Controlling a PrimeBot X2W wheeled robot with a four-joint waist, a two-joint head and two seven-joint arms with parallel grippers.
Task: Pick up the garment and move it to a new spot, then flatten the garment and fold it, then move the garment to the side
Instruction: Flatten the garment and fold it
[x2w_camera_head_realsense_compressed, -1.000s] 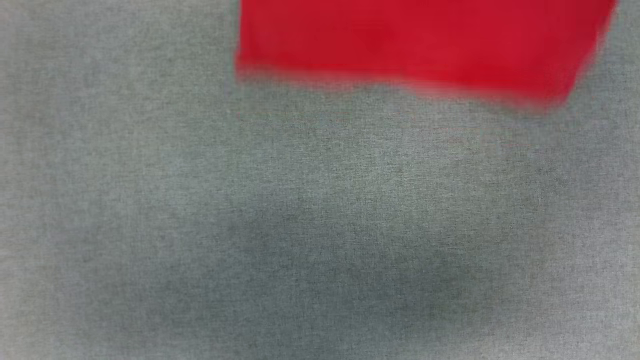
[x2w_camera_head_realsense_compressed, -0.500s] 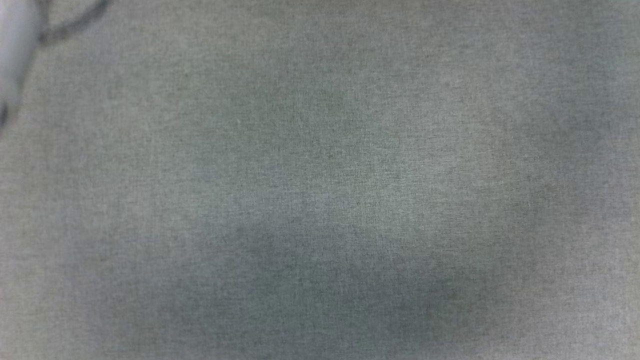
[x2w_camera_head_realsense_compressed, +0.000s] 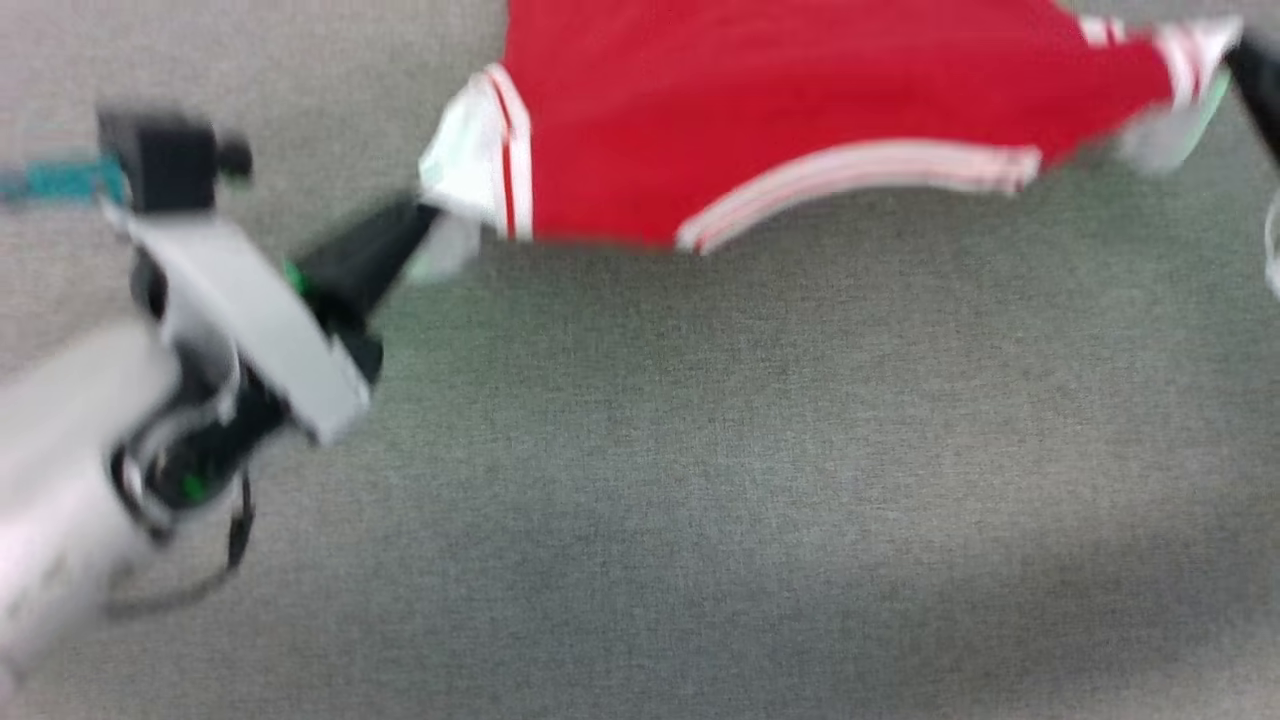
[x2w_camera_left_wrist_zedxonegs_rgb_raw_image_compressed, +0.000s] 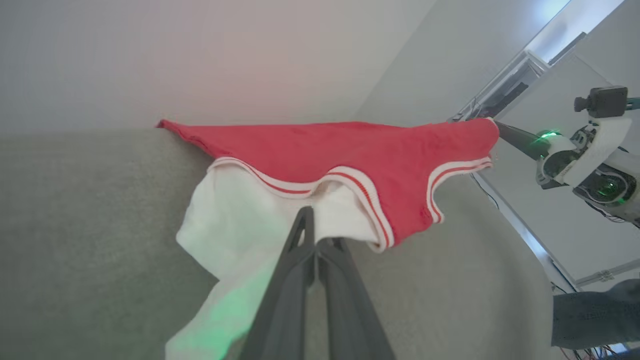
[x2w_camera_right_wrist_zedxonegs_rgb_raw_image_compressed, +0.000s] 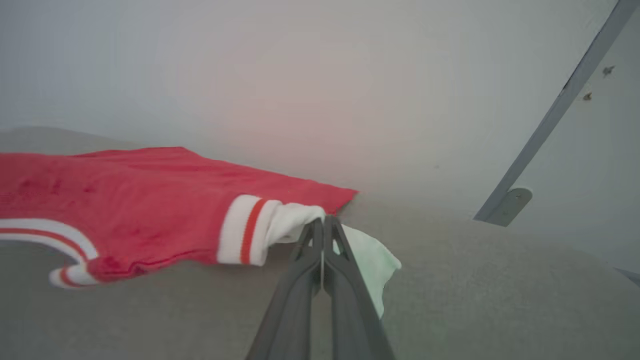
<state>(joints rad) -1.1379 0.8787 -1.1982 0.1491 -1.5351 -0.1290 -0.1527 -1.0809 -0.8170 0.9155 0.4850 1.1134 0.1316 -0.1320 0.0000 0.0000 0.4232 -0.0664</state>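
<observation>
The jaws of the left gripper (x2w_camera_left_wrist_zedxonegs_rgb_raw_image_compressed: 316, 237) are pinched tight on the white sleeve on the left (x2w_camera_left_wrist_zedxonegs_rgb_raw_image_compressed: 240, 225) of the garment (x2w_camera_left_wrist_zedxonegs_rgb_raw_image_compressed: 350, 145). No gap shows between the two dark fingers. Some of the soft white cloth hangs down past them. In the head view the left gripper (x2w_camera_head_realsense_compressed: 420, 225) sits at the left, pointing right and far, with its tip at the edge of the white sleeve on the left (x2w_camera_head_realsense_compressed: 470, 160).

The jaws of the right gripper (x2w_camera_right_wrist_zedxonegs_rgb_raw_image_compressed: 322, 225) are pinched tight too. They hold the white sleeve on the right (x2w_camera_right_wrist_zedxonegs_rgb_raw_image_compressed: 290, 225), and a loose flap of it hangs on the other side of the fingers. In the head view the right gripper (x2w_camera_head_realsense_compressed: 1250, 65) is a dark blur at the far right.

The garment (x2w_camera_head_realsense_compressed: 800, 110) is red with red and white stripes on its edges. It is pulled out wide between the two grippers. Its striped neck trim (x2w_camera_head_realsense_compressed: 850, 170) arches up in the middle on the near side. The near side is held up off the bench (x2w_camera_head_realsense_compressed: 700, 500). The far side reaches the far edge of the bench (x2w_camera_left_wrist_zedxonegs_rgb_raw_image_compressed: 75, 225), which is covered in grey cloth.

The head view is blurry. From the left wrist, the right gripper (x2w_camera_left_wrist_zedxonegs_rgb_raw_image_compressed: 500, 127) shows at the garment's far corner, with a green light (x2w_camera_left_wrist_zedxonegs_rgb_raw_image_compressed: 547, 134) behind it. A pale wall (x2w_camera_right_wrist_zedxonegs_rgb_raw_image_compressed: 300, 65) stands past the bench.
</observation>
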